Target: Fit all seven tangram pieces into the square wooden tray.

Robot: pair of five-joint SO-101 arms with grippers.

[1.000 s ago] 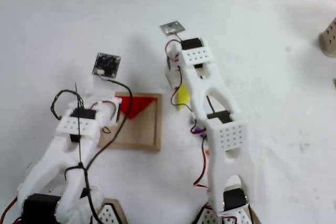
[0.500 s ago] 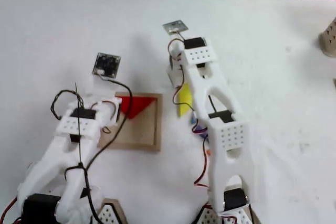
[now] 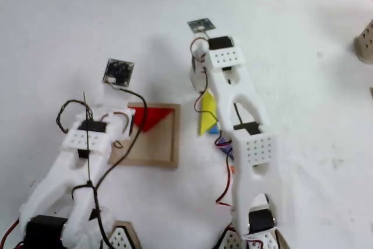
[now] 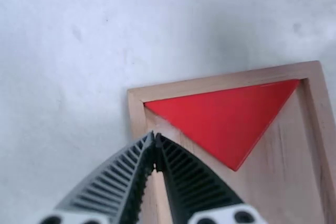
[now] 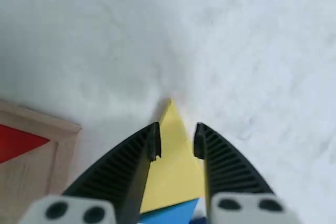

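Note:
The square wooden tray (image 3: 175, 138) lies left of centre with a red triangle (image 3: 152, 116) flat in its far corner. My left gripper (image 4: 155, 139) is shut with nothing in it, its tips just above the tray's rim (image 4: 210, 83) at the corner beside the red triangle (image 4: 226, 116). Right of the tray, a yellow triangle (image 3: 206, 114) lies on the white table with a blue piece (image 3: 214, 129) at its near end. My right gripper (image 5: 176, 140) is open and low, one finger on each side of the pointed end of the yellow triangle (image 5: 173, 169).
A perforated wooden object (image 3: 366, 42) stands at the far right edge of the table. The tray's corner (image 5: 47, 121) is close beside the right gripper. Loose cables hang along both arms, and white tabletop surrounds the tray.
The right arm has shifted slightly away from its base, uncovering more of the yellow triangle and the blue piece. The left arm and the tray are unchanged.

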